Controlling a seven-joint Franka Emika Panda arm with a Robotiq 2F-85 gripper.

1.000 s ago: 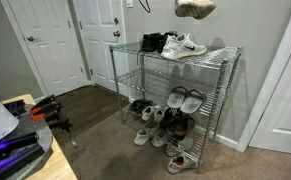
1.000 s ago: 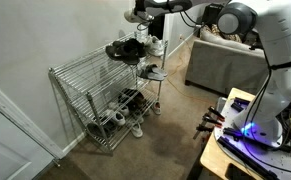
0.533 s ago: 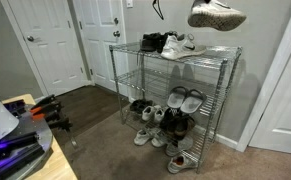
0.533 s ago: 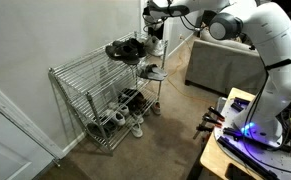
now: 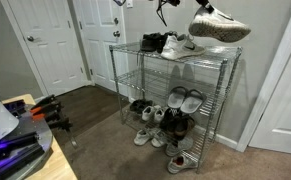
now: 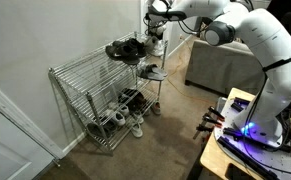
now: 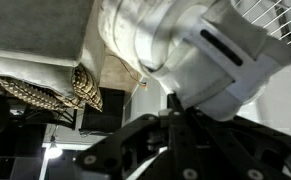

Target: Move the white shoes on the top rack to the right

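Observation:
One white shoe (image 5: 221,27) hangs in the air above the right end of the top rack (image 5: 217,52), sole down and slightly tilted. My gripper (image 5: 203,8) is shut on it from above. In the wrist view the shoe (image 7: 185,40) fills the upper frame, and my gripper (image 7: 180,100) clamps its edge between dark fingers. The other white shoe (image 5: 186,45) lies on the rack's top shelf beside black shoes (image 5: 153,42). In an exterior view my gripper (image 6: 155,24) holds the shoe (image 6: 157,43) over the rack's far end (image 6: 145,78).
The two lower shelves hold several sandals and small sneakers (image 5: 170,108). White doors (image 5: 55,40) stand left of the rack. A couch (image 6: 220,65) sits behind it and a desk with electronics (image 6: 240,135) stands in front.
The held white shoe has moved to the right and come down a little, from the top edge of the picture to just above the rack's right end. The gripper stays shut.

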